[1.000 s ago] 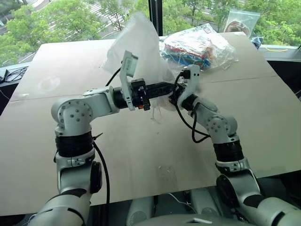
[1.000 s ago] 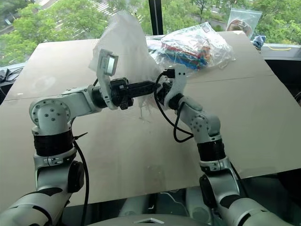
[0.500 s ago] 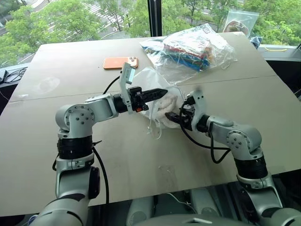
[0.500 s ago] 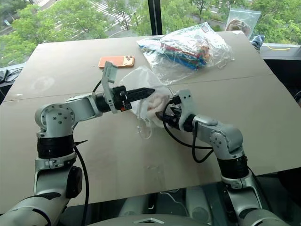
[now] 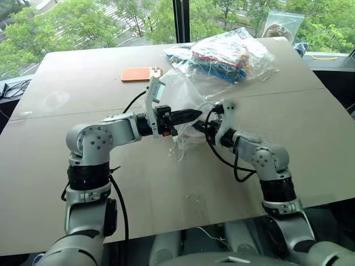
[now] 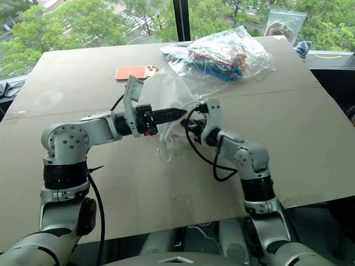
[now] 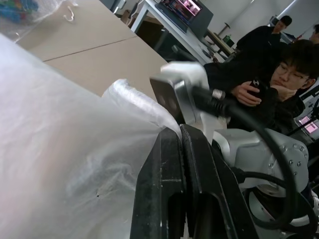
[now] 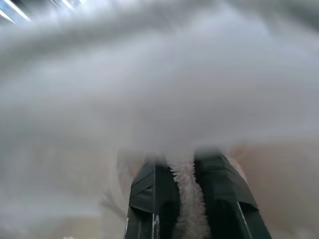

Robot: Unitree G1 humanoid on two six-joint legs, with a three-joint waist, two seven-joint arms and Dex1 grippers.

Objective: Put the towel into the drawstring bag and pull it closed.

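Inside the thin translucent white drawstring bag (image 5: 186,97) pinched by the left gripper (image 5: 195,114), the right gripper (image 8: 183,167), half veiled, clamps the nubby off-white towel (image 8: 188,199).

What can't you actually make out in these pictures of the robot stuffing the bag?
- The towel: just a nubby strip between the right gripper's fingers; the bag's fabric hazes the rest in the right wrist view.
- The drawstring bag's mouth: hidden behind the left gripper in the head views.
- The phone's screen: lying face down.
- The clear plastic bag's colourful contents: too crumpled to identify.
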